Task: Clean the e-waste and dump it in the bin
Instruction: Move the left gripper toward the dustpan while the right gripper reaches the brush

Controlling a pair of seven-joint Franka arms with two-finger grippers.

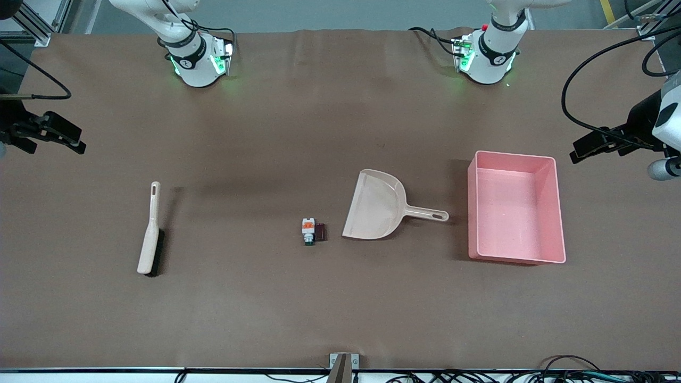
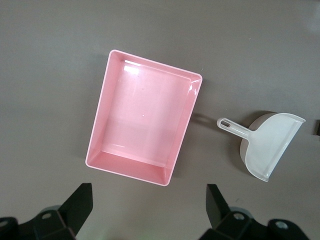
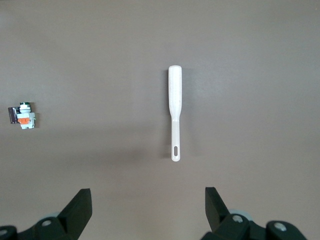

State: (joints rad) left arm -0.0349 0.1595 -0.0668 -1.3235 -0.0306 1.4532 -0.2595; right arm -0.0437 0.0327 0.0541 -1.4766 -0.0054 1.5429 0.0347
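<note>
The e-waste lies mid-table: a white component with orange parts and a green tip (image 1: 308, 231) touching a small dark maroon block (image 1: 321, 232). Both also show in the right wrist view, the component (image 3: 26, 118) and the block (image 3: 13, 115). The pink bin (image 1: 513, 213) stands empty toward the left arm's end and shows in the left wrist view (image 2: 145, 120). My left gripper (image 1: 577, 150) hangs open and empty over the table beside the bin (image 2: 149, 200). My right gripper (image 1: 80, 144) hangs open and empty over the right arm's end of the table (image 3: 148, 200).
A beige dustpan (image 1: 375, 205) lies between the e-waste and the bin, its handle pointing at the bin; it shows in the left wrist view (image 2: 272, 145). A beige brush (image 1: 149, 231) lies toward the right arm's end and shows in the right wrist view (image 3: 174, 112).
</note>
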